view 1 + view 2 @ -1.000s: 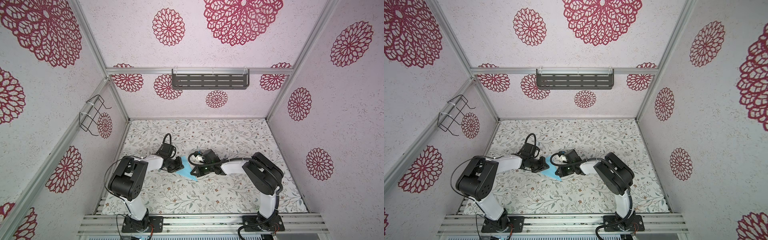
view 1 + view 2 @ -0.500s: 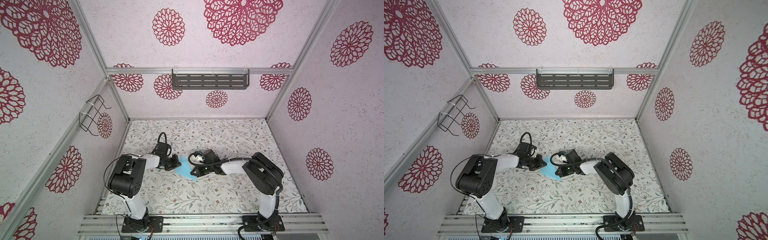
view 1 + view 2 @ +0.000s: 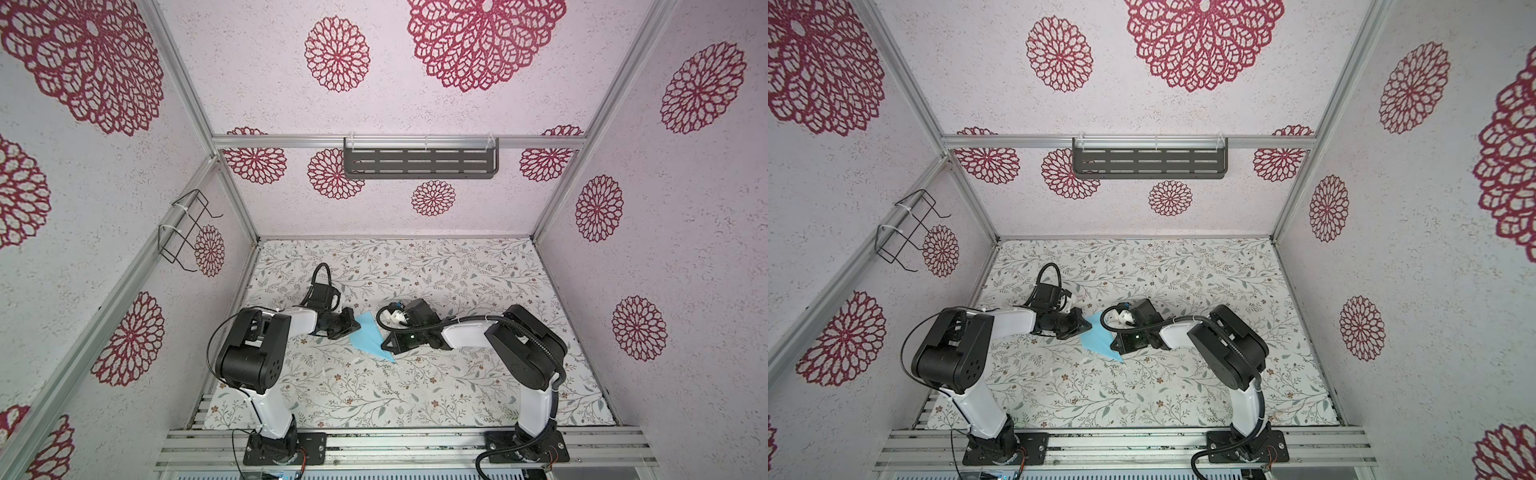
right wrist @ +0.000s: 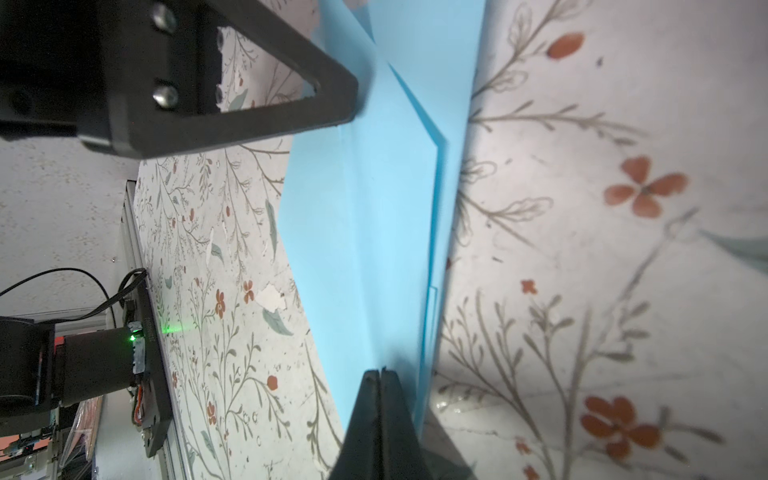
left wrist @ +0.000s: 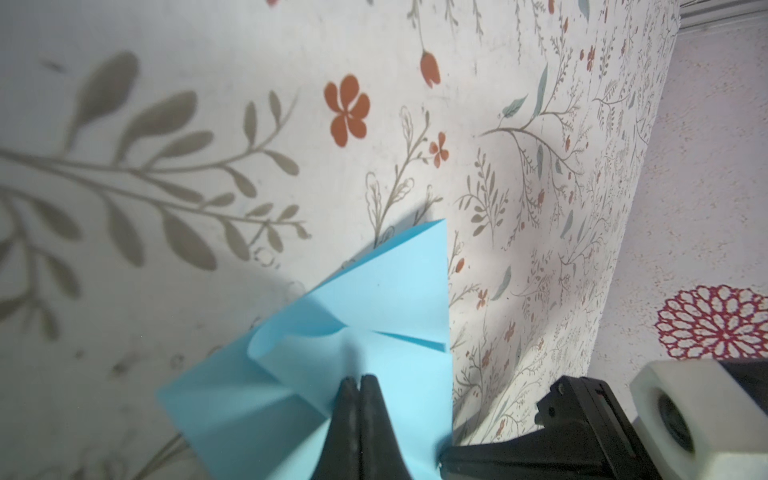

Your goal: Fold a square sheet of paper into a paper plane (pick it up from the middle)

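At left, left gripper (image 3: 352, 326) with jaws pressed together, fingertips (image 5: 347, 401) down on the left edge of the partly folded light-blue sheet of paper (image 3: 368, 340); sheet lying mid-table on the floral table (image 3: 457, 386) between both arms, one flap curling up; at right, right gripper (image 4: 380, 374) likewise closed, tips touching the sheet's right edge
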`<action>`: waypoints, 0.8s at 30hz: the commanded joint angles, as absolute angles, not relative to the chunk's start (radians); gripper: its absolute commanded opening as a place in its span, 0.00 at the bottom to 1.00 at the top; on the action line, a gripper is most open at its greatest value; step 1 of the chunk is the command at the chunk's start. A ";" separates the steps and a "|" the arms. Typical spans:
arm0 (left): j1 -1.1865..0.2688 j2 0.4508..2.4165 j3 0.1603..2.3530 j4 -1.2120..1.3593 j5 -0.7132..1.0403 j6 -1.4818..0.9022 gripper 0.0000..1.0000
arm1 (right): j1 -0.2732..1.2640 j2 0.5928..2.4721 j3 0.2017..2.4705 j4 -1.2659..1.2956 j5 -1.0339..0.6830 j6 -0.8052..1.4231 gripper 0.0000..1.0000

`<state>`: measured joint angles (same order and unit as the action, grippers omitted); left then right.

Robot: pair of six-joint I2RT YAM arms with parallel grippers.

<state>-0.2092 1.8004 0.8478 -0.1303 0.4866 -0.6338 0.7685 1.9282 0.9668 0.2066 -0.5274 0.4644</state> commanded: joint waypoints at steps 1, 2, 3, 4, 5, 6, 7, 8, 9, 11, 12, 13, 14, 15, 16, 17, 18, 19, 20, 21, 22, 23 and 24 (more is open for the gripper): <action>-0.168 1.855 0.831 -0.236 0.247 -0.591 0.00 | 0.761 1.959 0.937 0.069 -0.474 0.470 0.00; -0.169 1.855 0.833 -0.236 0.246 -0.589 0.00 | 0.761 1.958 0.937 0.071 -0.472 0.471 0.00; -0.168 1.855 0.837 -0.239 0.243 -0.589 0.00 | 0.758 1.958 0.937 0.070 -0.473 0.471 0.00; -0.169 1.855 0.842 -0.248 0.237 -0.591 0.00 | 0.759 1.958 0.937 0.069 -0.473 0.471 0.00; -0.169 1.853 0.847 -0.257 0.231 -0.591 0.00 | 0.759 1.957 0.937 0.069 -0.472 0.471 0.00; -0.171 1.848 0.849 -0.261 0.226 -0.589 0.00 | 0.759 1.958 0.936 0.070 -0.472 0.471 0.00; -0.171 1.842 0.851 -0.267 0.218 -0.588 0.00 | 0.759 1.959 0.936 0.070 -0.472 0.471 0.00; -0.171 1.836 0.855 -0.275 0.214 -0.585 0.00 | 0.758 1.958 0.936 0.070 -0.473 0.470 0.00; -0.170 1.832 0.858 -0.282 0.210 -0.582 0.00 | 0.758 1.958 0.936 0.071 -0.474 0.470 0.00; -0.172 1.822 0.866 -0.295 0.196 -0.581 0.00 | 0.758 1.958 0.935 0.072 -0.474 0.471 0.00; -0.172 1.819 0.870 -0.302 0.191 -0.579 0.00 | 0.757 1.958 0.936 0.072 -0.474 0.471 0.00; -0.172 1.817 0.876 -0.307 0.184 -0.576 0.00 | 0.758 1.959 0.936 0.072 -0.474 0.472 0.00; -0.172 1.818 0.882 -0.314 0.175 -0.575 0.00 | 0.758 1.960 0.936 0.074 -0.476 0.472 0.00; -0.173 1.818 0.887 -0.319 0.167 -0.573 0.00 | 0.757 1.961 0.936 0.075 -0.476 0.472 0.00; -0.173 1.817 0.895 -0.326 0.161 -0.571 0.00 | 0.757 1.960 0.936 0.075 -0.476 0.472 0.00; -0.174 1.818 0.902 -0.330 0.157 -0.567 0.00 | 0.758 1.961 0.936 0.075 -0.477 0.473 0.00; -0.175 1.818 0.907 -0.330 0.154 -0.564 0.00 | 0.758 1.960 0.934 0.075 -0.476 0.473 0.00; -0.175 1.821 0.915 -0.333 0.150 -0.563 0.00 | 0.758 1.960 0.933 0.077 -0.476 0.475 0.00; -0.176 1.824 0.926 -0.338 0.144 -0.561 0.00 | 0.757 1.961 0.934 0.078 -0.476 0.475 0.00; -0.178 1.828 0.935 -0.342 0.139 -0.560 0.00 | 0.757 1.961 0.934 0.077 -0.476 0.474 0.00; -0.179 1.829 0.948 -0.347 0.132 -0.557 0.00 | 0.758 1.960 0.934 0.078 -0.474 0.474 0.00; -0.182 1.831 0.962 -0.356 0.120 -0.554 0.00 | 0.757 1.961 0.934 0.080 -0.474 0.474 0.00; -0.184 1.830 0.973 -0.364 0.109 -0.553 0.00 | 0.757 1.961 0.935 0.080 -0.474 0.474 0.00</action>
<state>-0.2012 1.7962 0.9550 -0.2852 0.2279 -0.5850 0.7681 1.9282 0.9668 0.2073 -0.5274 0.4648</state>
